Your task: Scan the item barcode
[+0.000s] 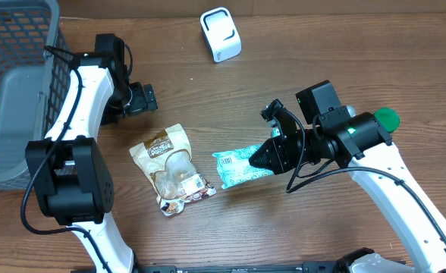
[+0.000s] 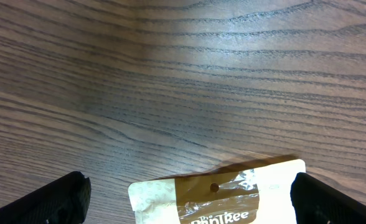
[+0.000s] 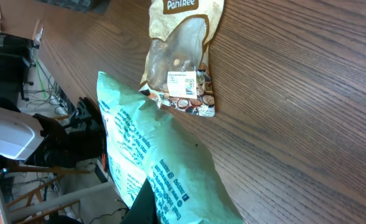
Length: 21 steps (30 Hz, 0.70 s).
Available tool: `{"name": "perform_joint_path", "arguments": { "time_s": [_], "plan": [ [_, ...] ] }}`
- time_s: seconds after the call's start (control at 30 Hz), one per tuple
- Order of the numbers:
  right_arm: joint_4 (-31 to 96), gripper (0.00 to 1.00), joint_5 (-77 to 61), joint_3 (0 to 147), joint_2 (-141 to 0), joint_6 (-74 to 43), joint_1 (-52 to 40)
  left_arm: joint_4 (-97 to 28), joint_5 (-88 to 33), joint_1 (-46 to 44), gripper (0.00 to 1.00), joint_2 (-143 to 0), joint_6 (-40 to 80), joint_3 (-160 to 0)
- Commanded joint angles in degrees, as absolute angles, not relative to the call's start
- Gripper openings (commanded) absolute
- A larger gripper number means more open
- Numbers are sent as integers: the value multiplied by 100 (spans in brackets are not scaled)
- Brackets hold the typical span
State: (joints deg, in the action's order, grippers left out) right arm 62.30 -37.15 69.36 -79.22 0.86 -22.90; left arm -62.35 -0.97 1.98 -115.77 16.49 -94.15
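**Teal packet pinched at mid-table, scanner far off**

The right gripper (image 1: 265, 158) has its jaws pressed together on one end of the teal packet (image 1: 237, 167). The packet's dark teal print is too small to read, and its free end lies just beside the brown snack pouch (image 1: 174, 168). The pouch lies flat with a brand word starting "Pan" at its top and a white barcode label (image 3: 181, 83) near its bottom. Beyond the pouch the left gripper (image 1: 143, 98) hangs spread wide, holding nothing. Bare wood runs from the packet to the white scanner (image 1: 221, 34), which stands upright near the far edge. The grey basket (image 1: 26, 76) fills the far left corner.
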Motion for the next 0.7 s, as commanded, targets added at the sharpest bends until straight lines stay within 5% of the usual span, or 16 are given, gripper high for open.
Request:
{"name": "perform_joint_path", "arguments": {
  "time_s": [0.0,0.67],
  "plan": [
    [6206,4,-3756,6947,-7811,137,-2276,-6233,-19,222,99,-11454,1629,-9498],
    [6230,4,-3708,6943,-7813,139,-2276,-6233,-19,222,100,-11454,1629,-9498]
  ]
}}
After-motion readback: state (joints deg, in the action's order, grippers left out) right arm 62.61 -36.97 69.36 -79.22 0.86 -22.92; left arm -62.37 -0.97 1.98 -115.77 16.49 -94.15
